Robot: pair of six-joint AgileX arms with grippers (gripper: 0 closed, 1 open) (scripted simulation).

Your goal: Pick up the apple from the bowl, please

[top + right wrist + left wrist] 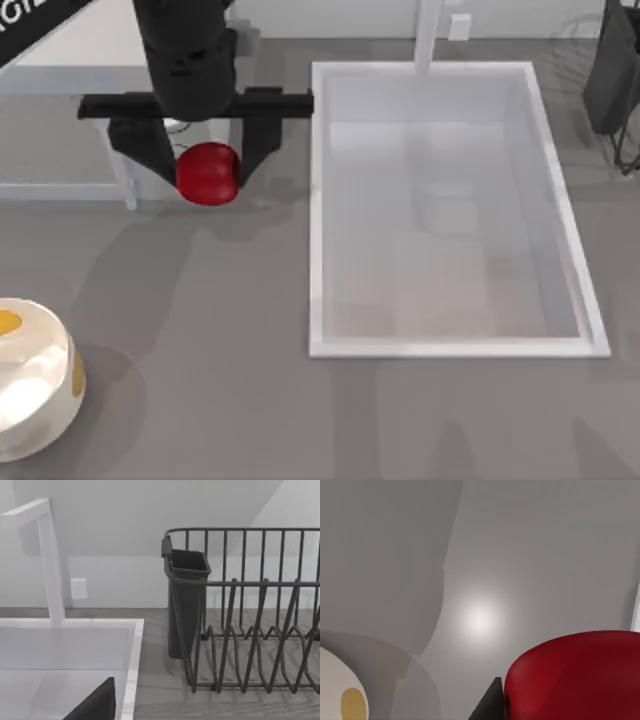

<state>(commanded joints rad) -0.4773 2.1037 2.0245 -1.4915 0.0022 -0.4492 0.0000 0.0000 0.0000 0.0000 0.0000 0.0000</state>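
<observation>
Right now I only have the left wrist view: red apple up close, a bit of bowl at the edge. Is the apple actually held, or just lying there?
Observer: Held. In the top view the left gripper has a finger on each side of the apple.
Operator: Is it out of the bowl?
Observer: Yes. The bowl sits at the table's near left corner, and the apple is apart from it, farther back.
Operator: What is to the right of the apple?
Observer: A white sink, its rim starting just right of the gripper.
Operator: And the right arm?
Observer: Out of the top view, its camera facing a dark dish rack.
</observation>
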